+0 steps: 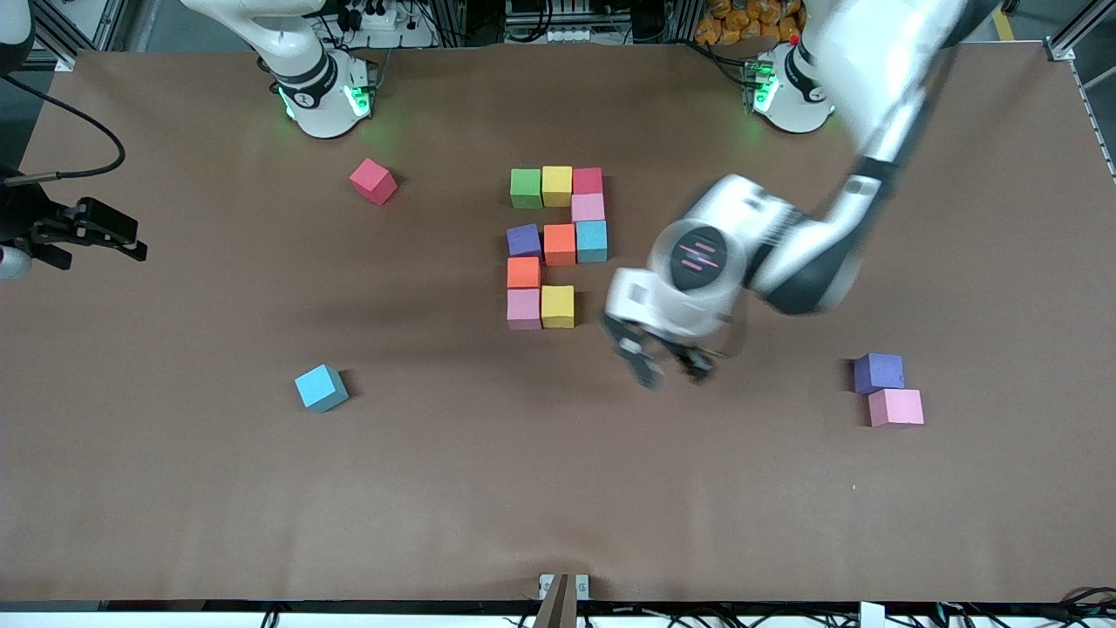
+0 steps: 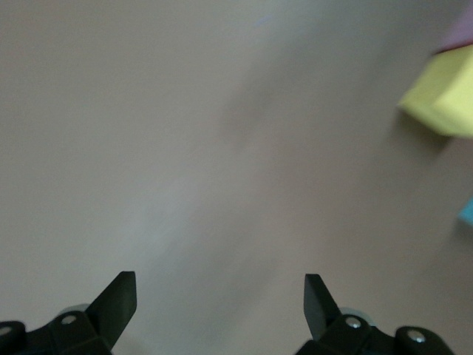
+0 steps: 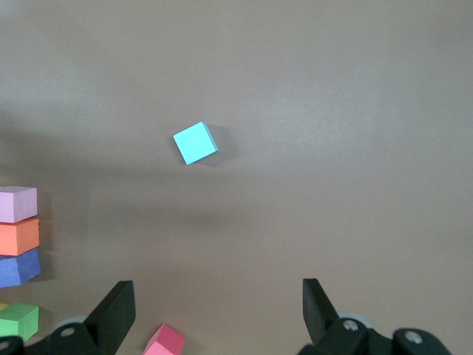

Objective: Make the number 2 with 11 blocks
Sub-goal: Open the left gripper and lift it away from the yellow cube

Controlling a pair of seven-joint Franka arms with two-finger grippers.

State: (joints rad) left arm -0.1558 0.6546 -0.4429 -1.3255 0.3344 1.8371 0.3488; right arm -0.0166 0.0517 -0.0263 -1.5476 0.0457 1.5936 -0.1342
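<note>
The number 2 [image 1: 558, 246] lies mid-table, made of several blocks. Green [image 1: 526, 187], yellow [image 1: 557, 185] and red form its row nearest the bases. Pink [image 1: 523, 308] and yellow [image 1: 557, 306] form the row nearest the front camera, with bare table beside that yellow block toward the left arm's end. My left gripper [image 1: 667, 368] [image 2: 219, 296] hangs open and empty over the bare table there. The yellow block [image 2: 443, 92] shows in its wrist view. My right gripper [image 3: 218, 310] is open and empty, high over the table, looking down on a loose blue block [image 3: 196, 143] [image 1: 321, 388].
A loose red block [image 1: 373, 181] [image 3: 166, 342] lies toward the right arm's base. A purple block [image 1: 878, 372] and a pink block [image 1: 895, 407] touch each other toward the left arm's end. My right gripper [image 1: 83, 228] with a cable juts in at the right arm's end.
</note>
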